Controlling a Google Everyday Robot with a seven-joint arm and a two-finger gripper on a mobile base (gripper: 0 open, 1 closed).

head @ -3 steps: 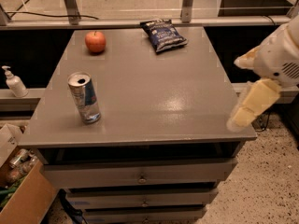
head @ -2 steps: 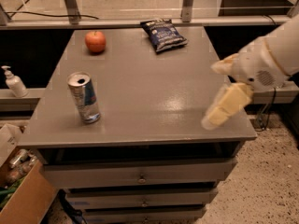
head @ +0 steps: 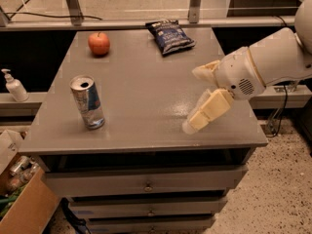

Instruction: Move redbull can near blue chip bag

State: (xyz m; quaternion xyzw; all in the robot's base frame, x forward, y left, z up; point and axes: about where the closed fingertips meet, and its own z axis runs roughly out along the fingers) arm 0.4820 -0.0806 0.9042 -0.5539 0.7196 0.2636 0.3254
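The redbull can [head: 87,102] stands upright near the front left of the grey table [head: 141,82], its shiny top with the opening facing up. The blue chip bag [head: 169,36] lies flat at the back of the table, right of centre. My gripper [head: 193,100] hangs over the right side of the table on a white arm that comes in from the right. Its two cream fingers are spread apart and hold nothing. It is well right of the can and in front of the bag.
A red apple [head: 99,43] sits at the back left of the table. Drawers [head: 146,185] are below the tabletop. A soap bottle [head: 13,87] stands on a ledge at the left. A cardboard box [head: 22,199] sits on the floor at the lower left.
My arm has moved left, from beyond the table's right edge to over its right side. The can, bag and apple have not moved.
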